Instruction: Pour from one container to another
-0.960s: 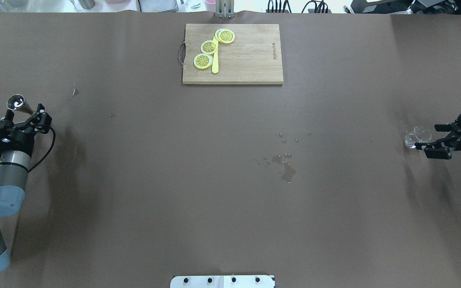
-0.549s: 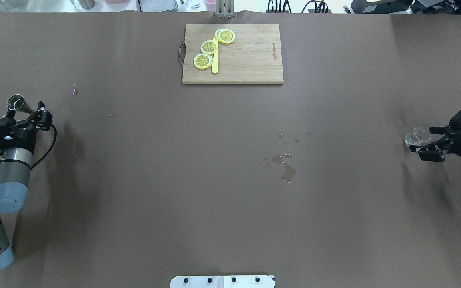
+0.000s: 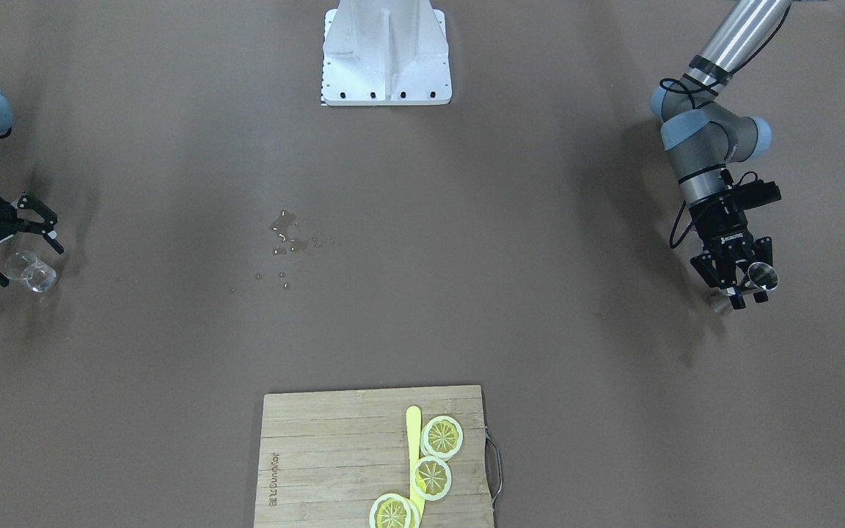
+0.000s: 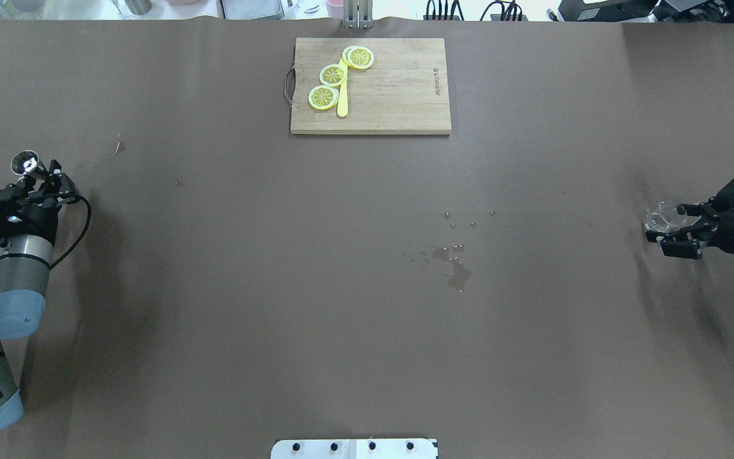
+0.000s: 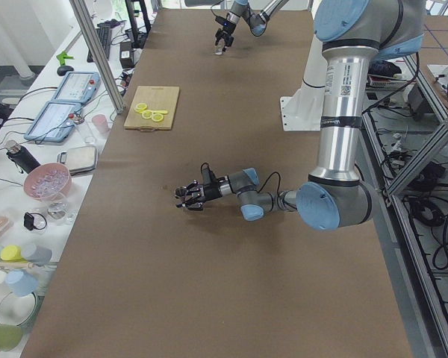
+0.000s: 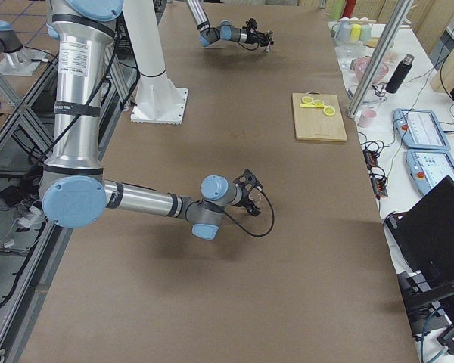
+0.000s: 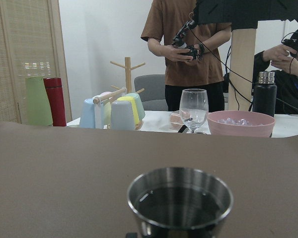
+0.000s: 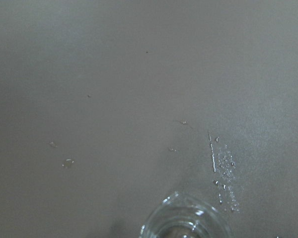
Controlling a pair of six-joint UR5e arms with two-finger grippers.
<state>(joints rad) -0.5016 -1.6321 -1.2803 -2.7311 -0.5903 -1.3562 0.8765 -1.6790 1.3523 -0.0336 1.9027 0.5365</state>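
fingers (image 3: 739, 297) of the left gripper (image 3: 749, 293) sit narrow about the filled jigger (image 7: 180, 208) far left of the cutting board (image 4: 392, 86), whether clamped i cannot tell, while the right gripper (image 4: 668, 226) gapes wide at the glass (image 8: 184, 223) far right of it, so a loose pinch could slop liquid onto the bench (image 4: 214, 319).

The brown-covered table (image 4: 214, 331) carries a wooden cutting board (image 4: 399, 95) at far centre. A small wet patch (image 4: 459, 275) with scattered droplets lies right of centre. A white base plate (image 4: 354, 448) sits at the near edge.
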